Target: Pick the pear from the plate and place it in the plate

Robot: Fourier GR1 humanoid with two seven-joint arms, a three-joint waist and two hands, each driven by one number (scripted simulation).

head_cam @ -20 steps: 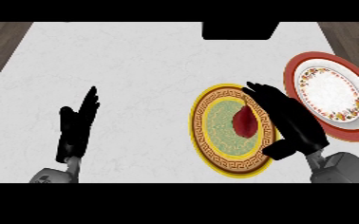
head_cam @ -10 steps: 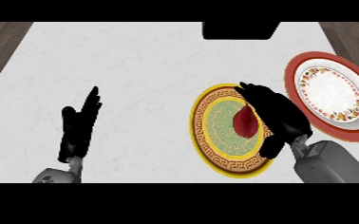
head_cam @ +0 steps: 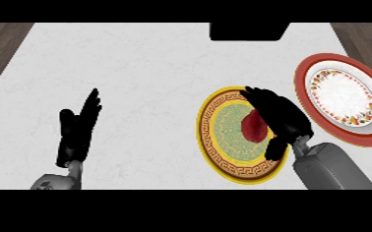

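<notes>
One red pear (head_cam: 254, 126) lies on the yellow plate (head_cam: 218, 150), the right hand (head_cam: 285, 120)'s fingers curling round it.

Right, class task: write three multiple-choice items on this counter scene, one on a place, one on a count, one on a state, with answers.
1. Where is the pear?
A. On the yellow-rimmed plate
B. On the red-rimmed plate
C. On the bare counter

2. How many plates are there?
A. One
B. Two
C. Three

3. How is the left hand?
A. Curled round the pear
B. Open, fingers straight
C. Pressed on a plate

Answers: 1 A, the pear lies in that plate's green centre beside the right hand. 2 B, only those two show. 3 B, it rests alone at the left.
</notes>
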